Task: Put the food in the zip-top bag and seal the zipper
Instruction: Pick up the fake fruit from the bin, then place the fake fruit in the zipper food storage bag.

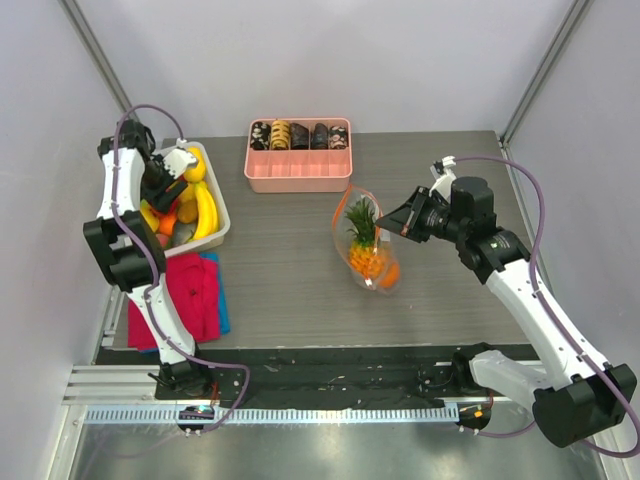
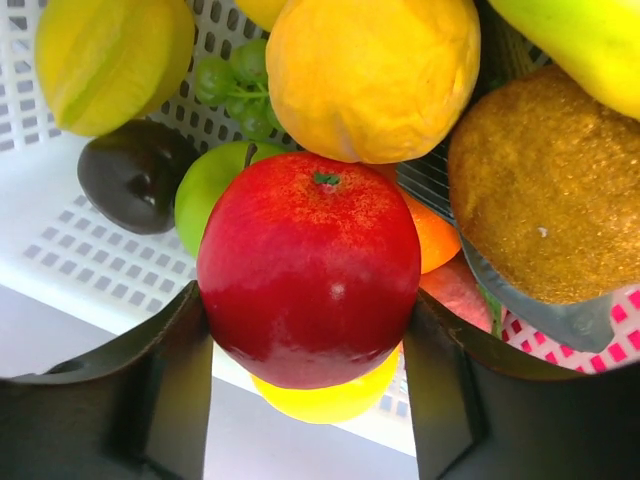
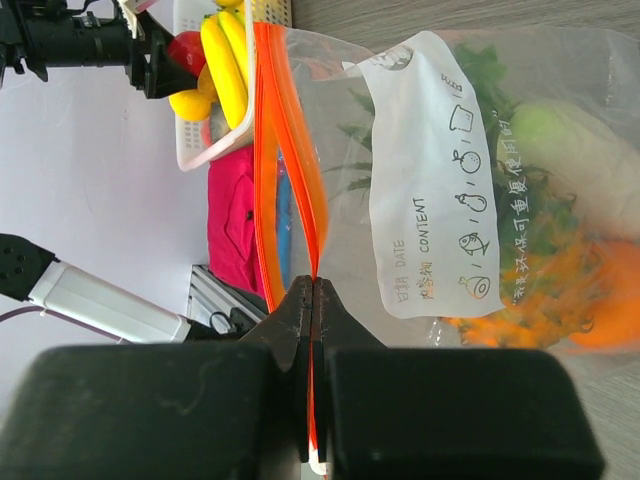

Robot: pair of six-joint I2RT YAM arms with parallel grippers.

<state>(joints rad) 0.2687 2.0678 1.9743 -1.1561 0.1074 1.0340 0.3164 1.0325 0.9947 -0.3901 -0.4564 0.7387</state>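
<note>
**Left wrist view.** Your left gripper (image 2: pixel 305 330) is clenched on the round red fruit (image 2: pixel 310 270), with one dark finger pressed to each flank. The fruit hangs over the white perforated plastic basket (image 2: pixel 60 250), close to the yellow, green and brown toy produce lying in it.

**Right wrist view.** Your right gripper (image 3: pixel 312 300) is pinched tight on the thin orange-red zipper (image 3: pixel 290 150), at one end of the clear crinkly zip-top bag (image 3: pixel 420 200). Beyond the fingers the two strips bow apart, so the mouth stands open. A pale white radish (image 3: pixel 560 145) shows through the plastic.

**Overhead view.** The bag lies mid-table, in front of the pink divided tray (image 1: pixel 300 178). Inside it are the yellow-orange pineapple with green crown (image 1: pixel 362 235) and the orange ball (image 1: pixel 389 272). The basket sits at the far left, well apart from the bag, with a red cloth (image 1: pixel 190 290) in front of it.

**Progress, as judged from these views.**
- Done: three pieces are already bagged, and the red fruit is gripped.
- Not yet done: you have to carry the red fruit across, drop it through the open mouth, and run the zipper shut along its whole length.
</note>
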